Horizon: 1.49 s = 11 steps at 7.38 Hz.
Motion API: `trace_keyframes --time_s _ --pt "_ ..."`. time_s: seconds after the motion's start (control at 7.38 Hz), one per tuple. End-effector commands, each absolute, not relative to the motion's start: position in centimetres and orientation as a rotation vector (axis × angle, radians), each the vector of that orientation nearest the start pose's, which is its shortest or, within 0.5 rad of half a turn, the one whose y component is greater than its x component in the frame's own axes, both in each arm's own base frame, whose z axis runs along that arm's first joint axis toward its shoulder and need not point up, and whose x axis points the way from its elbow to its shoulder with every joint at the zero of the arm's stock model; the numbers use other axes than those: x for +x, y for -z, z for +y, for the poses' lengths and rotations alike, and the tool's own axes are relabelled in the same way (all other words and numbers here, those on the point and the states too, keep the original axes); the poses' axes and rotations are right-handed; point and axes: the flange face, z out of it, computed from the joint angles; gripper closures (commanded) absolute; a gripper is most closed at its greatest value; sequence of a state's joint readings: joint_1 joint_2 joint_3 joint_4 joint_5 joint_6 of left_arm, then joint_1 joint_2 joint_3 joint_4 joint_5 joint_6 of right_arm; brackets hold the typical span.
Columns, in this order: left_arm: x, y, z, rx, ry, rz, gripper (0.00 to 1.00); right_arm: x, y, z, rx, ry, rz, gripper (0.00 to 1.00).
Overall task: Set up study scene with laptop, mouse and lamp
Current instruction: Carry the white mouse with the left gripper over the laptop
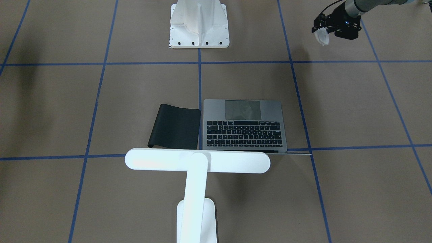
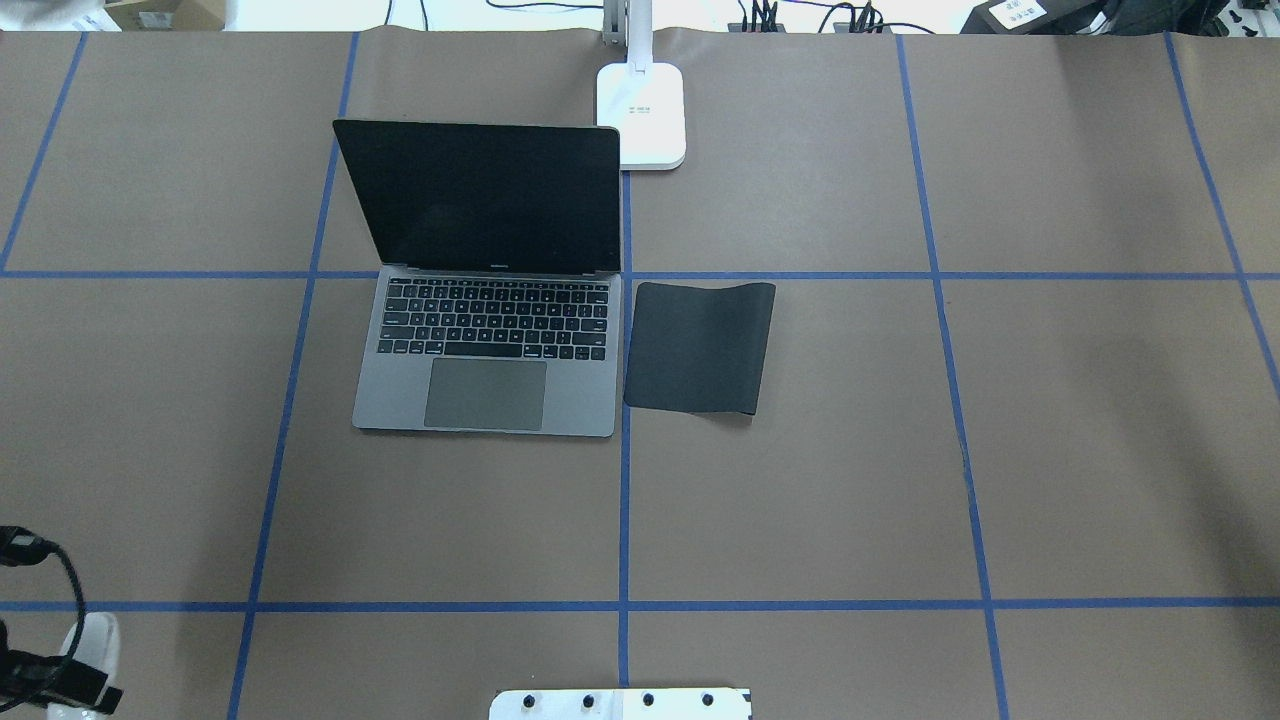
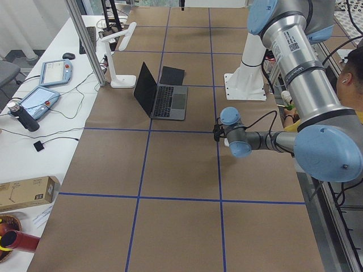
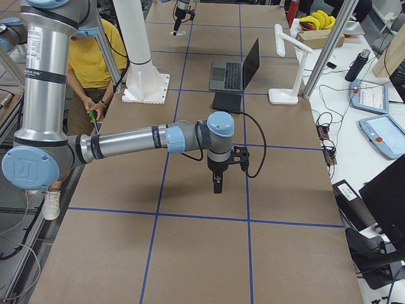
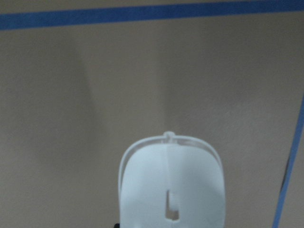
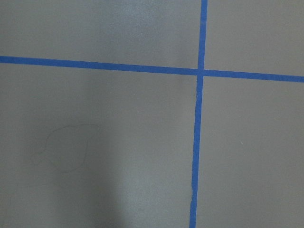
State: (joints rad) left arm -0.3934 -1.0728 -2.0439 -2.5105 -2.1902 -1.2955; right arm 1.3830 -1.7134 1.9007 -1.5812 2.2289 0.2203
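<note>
1. The left hand [image 1: 323, 32] is clamped on the mouse [image 5: 171, 185], a glossy white oval with a thin centre line, over the matte brown worktop [image 2: 1000, 450] near its left corner on the robot's side.
2. The slim grey metal laptop [image 2: 490, 390] stands open at mid-worktop, its black screen raised.
3. A thin black mouse pad [image 2: 695, 345] with one curled edge lies just beside the laptop's right side.
4. The lamp [image 1: 197, 161], a glossy white T, stands on a rounded base behind them.
5. The right hand [image 4: 217, 183] hangs over blue tape lines, and it is open.
</note>
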Motion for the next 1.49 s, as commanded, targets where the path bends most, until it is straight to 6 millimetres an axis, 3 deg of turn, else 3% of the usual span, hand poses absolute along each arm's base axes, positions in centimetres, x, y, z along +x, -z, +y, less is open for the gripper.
trace_keyframes --time_s 0.0,0.27,0.68,0.81,0.95,1.35 --pt "30.0 -46.9 -23.0 -0.202 -0.138 1.065 0.72 -1.0 -57.3 -44.3 0.029 0.021 -0.676 0.00" --pt "34.2 -40.9 -27.9 -0.161 -0.092 1.087 0.72 -1.0 -57.5 -44.4 0.025 0.017 -0.676 0.00" --pt "40.7 -28.4 -35.1 -0.123 -0.067 1.060 0.72 -1.0 -57.7 -44.4 0.020 0.013 -0.675 0.00" --pt "43.8 -24.6 -37.3 -0.129 -0.056 1.031 0.72 -1.0 -57.8 -44.4 0.018 0.011 -0.675 0.00" --pt "46.3 -22.7 -38.9 -0.125 -0.055 1.033 0.72 -1.0 -57.8 -44.4 0.018 0.011 -0.675 0.00" --pt "56.4 -15.9 -45.3 -0.143 -0.043 1.002 0.71 -1.0 -57.9 -44.4 0.016 0.009 -0.674 0.00"
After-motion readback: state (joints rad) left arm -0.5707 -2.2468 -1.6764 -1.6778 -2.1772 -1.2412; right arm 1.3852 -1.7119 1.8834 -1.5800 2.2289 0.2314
